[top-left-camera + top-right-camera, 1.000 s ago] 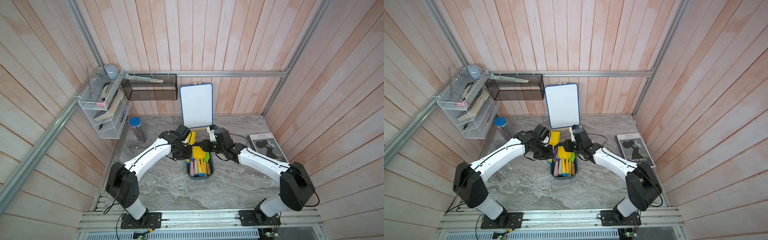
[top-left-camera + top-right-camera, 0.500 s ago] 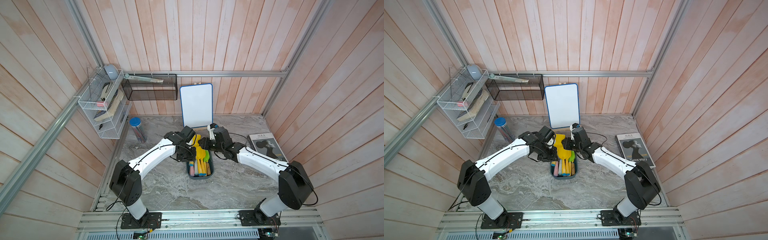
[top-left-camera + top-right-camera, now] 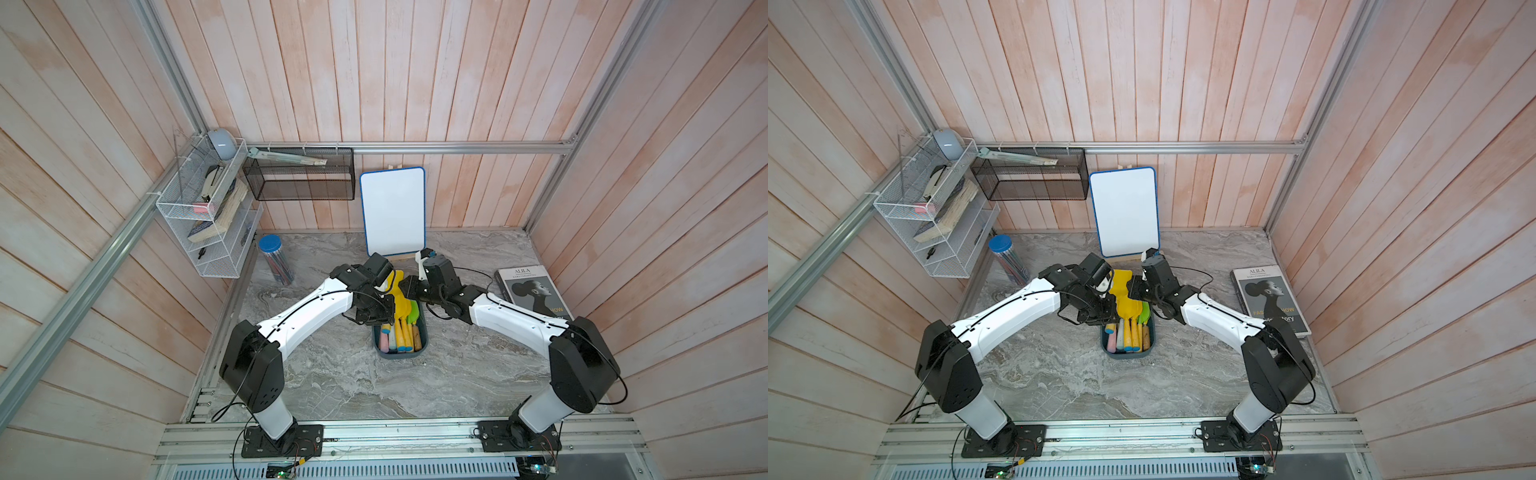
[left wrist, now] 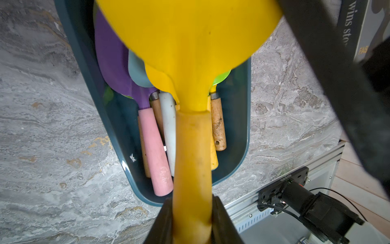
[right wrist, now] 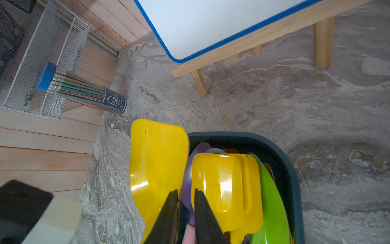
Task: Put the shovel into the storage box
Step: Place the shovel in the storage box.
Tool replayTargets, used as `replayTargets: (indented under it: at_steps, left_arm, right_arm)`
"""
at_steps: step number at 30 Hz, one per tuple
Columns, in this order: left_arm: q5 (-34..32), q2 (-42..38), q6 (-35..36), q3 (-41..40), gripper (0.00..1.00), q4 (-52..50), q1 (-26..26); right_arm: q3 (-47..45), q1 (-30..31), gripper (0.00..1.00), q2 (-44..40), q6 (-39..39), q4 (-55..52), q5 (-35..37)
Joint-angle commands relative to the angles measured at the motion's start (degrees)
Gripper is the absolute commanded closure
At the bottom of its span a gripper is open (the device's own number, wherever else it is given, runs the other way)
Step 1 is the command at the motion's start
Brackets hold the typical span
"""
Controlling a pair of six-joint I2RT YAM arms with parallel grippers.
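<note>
Looking through the left wrist view, I see the left gripper (image 4: 192, 202) clamped on the yellow handle of the shovel (image 4: 190, 52), one black finger on either side of it. The shovel hangs above the storage box (image 4: 242, 126), its handle running along the box's length and its broad blade over the far end. I cannot tell whether it touches anything beneath it.

In both top views the blade reaches past the box's far rim toward the whiteboard (image 3: 392, 212). From the right wrist view the blade (image 5: 156, 164) sits partly outside the box's rim (image 5: 291, 179), on the side of the pencil tube (image 5: 84, 93).

The right gripper (image 5: 186, 191) hovers right beside that blade, jaws drawn almost together with only a slim gap, and I see nothing between them.

Inside the box lie other shovels: a purple shovel (image 4: 111, 63) with a pink handle (image 4: 156, 152), a second yellow shovel (image 5: 217, 181) and a green blade (image 5: 272, 200).

The box stands mid-surface (image 3: 415, 386), between the two arms, with a book (image 3: 534, 291) lying well off to the right.
</note>
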Motion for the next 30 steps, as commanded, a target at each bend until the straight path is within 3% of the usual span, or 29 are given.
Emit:
replayTargets:
  at_steps: [1,13,15,18,21,24,30]
  left_arm:
    - [0.9,-1.4,-0.7,0.7,0.93,2.1,-0.3]
    - [1.6,-2.1,-1.1,0.3,0.93,3.2,-0.6]
    - [2.0,-2.1,-1.1,0.3,0.84,3.6,-0.6]
    - [2.7,-2.4,-1.1,-0.2,0.6,4.7,-0.6]
    - [3.1,-2.8,-0.9,-0.5,0.47,5.6,-0.6]
    - [3.2,-3.1,-0.7,-0.5,0.4,5.9,-0.6]
    - [2.2,-5.0,-0.5,-1.7,0.36,6.5,-0.6]
  right_arm:
    - [1.2,0.4,0.85,1.4,0.5,0.8,1.5]
    - [1.3,0.4,1.0,2.2,0.4,1.4,1.9]
    - [1.0,0.4,1.0,2.1,0.0,1.6,2.0]
    - [0.8,0.4,1.0,1.9,-0.6,1.8,2.2]
    - [0.6,0.4,1.0,1.6,-1.3,2.0,2.3]
    - [0.5,0.3,1.0,1.5,-1.9,2.2,2.0]
    - [0.2,-0.1,1.0,2.1,-4.4,3.6,-1.5]
